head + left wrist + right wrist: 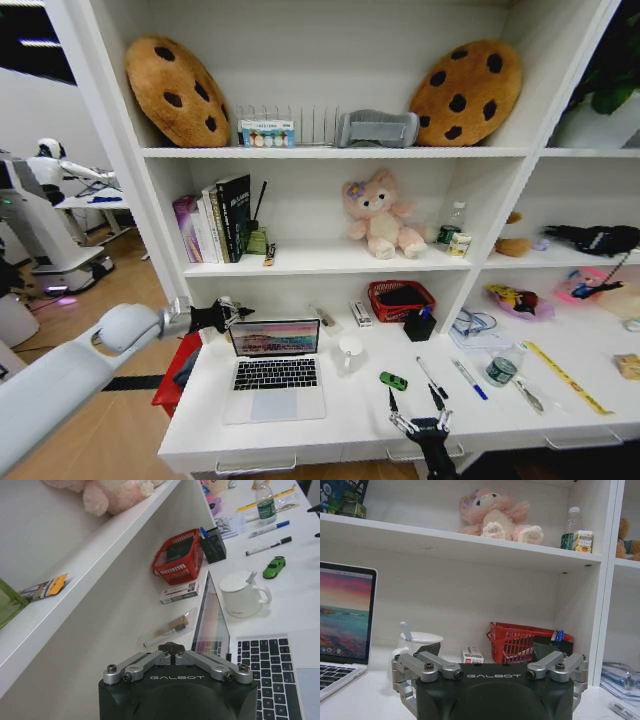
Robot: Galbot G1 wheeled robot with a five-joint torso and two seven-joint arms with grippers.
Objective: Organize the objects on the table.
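Now, right gripper (417, 402): jaws apart, at desk (330, 420) near edge
Left gripper (232, 313): jaws shut, behind laptop (274, 367)
Toy car (393, 381): likely light, rigid, rolls; pinch its sides

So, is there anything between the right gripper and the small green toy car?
Nothing visible. The right gripper is open at the desk's front edge, and the green toy car lies just beyond it, toward the laptop. Only bare white desk lies between them.
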